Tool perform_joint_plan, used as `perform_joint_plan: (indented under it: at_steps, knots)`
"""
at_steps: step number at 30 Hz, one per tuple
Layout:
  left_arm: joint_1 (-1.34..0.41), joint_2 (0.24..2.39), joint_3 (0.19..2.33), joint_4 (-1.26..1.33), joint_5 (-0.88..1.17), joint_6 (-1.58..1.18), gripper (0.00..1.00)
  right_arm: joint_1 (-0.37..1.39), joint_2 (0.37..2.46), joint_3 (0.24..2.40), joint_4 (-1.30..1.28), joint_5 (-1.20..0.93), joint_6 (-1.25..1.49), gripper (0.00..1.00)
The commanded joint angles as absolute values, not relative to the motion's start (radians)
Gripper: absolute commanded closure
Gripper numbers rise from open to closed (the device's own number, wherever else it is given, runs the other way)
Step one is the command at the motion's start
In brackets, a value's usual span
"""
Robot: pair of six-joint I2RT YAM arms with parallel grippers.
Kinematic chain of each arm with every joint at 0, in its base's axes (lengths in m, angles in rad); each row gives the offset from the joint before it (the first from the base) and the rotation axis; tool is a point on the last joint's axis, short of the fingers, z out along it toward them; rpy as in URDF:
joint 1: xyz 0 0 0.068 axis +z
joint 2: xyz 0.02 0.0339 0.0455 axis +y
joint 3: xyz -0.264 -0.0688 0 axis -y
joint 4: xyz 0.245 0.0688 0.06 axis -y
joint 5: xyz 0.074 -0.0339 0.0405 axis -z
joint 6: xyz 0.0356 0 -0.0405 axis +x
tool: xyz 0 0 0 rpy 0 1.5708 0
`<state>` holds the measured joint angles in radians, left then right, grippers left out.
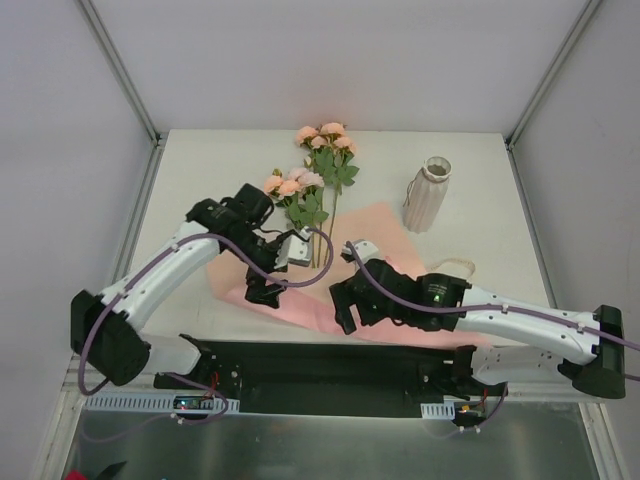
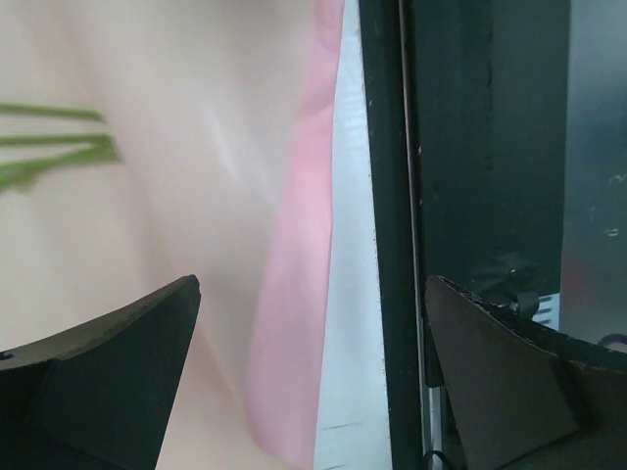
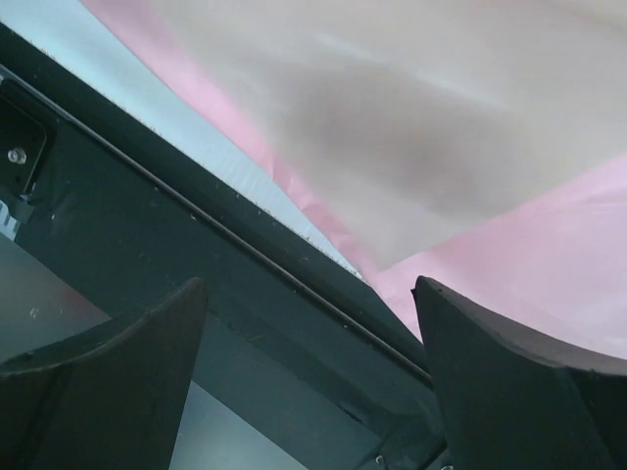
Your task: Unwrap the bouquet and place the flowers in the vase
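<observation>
Left pincer (image 1: 263, 291): jaws wide, nothing between them; hung over the near-left edge of the pink paper (image 1: 385, 228), by the black rail (image 2: 460, 196).
Right pincer (image 1: 345, 310): also wide and empty; over the paper's near edge, just right of the left one.
Flowers (image 1: 297, 188): out of the wrap in two bunches, lying flat, blooms at the far end.
Stem axis: ran near-far; the cut ends pointed at the arms and ended beside the left wrist.
Direction: stems lay far and slightly right of the left pincer, far and left of the right one.
Nearer arm: left, by my read; the right arm sat closer to the vase.
Vase (image 1: 427, 195): upright, far right, at the paper's far-right edge; couldn't tell if it stood on the paper. Apart from the blooms.
Next move: probably a reach toward the far side, jaws turned crosswise to the stems.
Risk: thin stems, so the paper could get pinched along with them.
</observation>
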<state>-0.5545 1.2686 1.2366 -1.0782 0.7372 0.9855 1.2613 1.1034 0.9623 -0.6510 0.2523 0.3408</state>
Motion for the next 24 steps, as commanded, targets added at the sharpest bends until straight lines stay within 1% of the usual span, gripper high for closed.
perform_joint_plan:
  at_steps: [1, 3, 4, 11, 14, 18, 23, 24]
  knots:
    - [-0.546, 1.359, 1.099, -0.803, 0.676, 0.976, 0.01, 1.22, 1.103, 0.988, -0.603, 0.273, 0.331, 0.11]
    - [-0.546, 1.373, 1.086, -0.735, 0.692, 0.979, 0.01, 1.213, 1.112, 0.985, -0.598, 0.262, 0.328, 0.11]
    - [-0.546, 1.391, 1.082, -0.662, 0.689, 0.971, 0.01, 1.212, 1.114, 0.977, -0.597, 0.262, 0.33, 0.11]
    - [-0.532, 1.563, 1.195, -0.617, 0.664, 0.936, 0.01, 1.209, 1.048, 0.969, -0.614, 0.293, 0.334, 0.12]
    - [-0.531, 1.592, 1.183, -0.51, 0.606, 0.875, 0.01, 1.207, 0.997, 0.96, -0.618, 0.311, 0.336, 0.12]
    - [-0.528, 1.635, 1.203, -0.444, 0.549, 0.818, 0.01, 1.201, 0.95, 0.953, -0.621, 0.318, 0.336, 0.12]
    - [-0.483, 1.709, 1.275, -0.457, 0.612, 0.808, 0.01, 1.193, 0.94, 0.962, -0.63, 0.314, 0.325, 0.13]
    - [-0.479, 1.719, 1.293, -0.465, 0.618, 0.808, 0.02, 1.19, 0.937, 0.963, -0.632, 0.314, 0.325, 0.13]
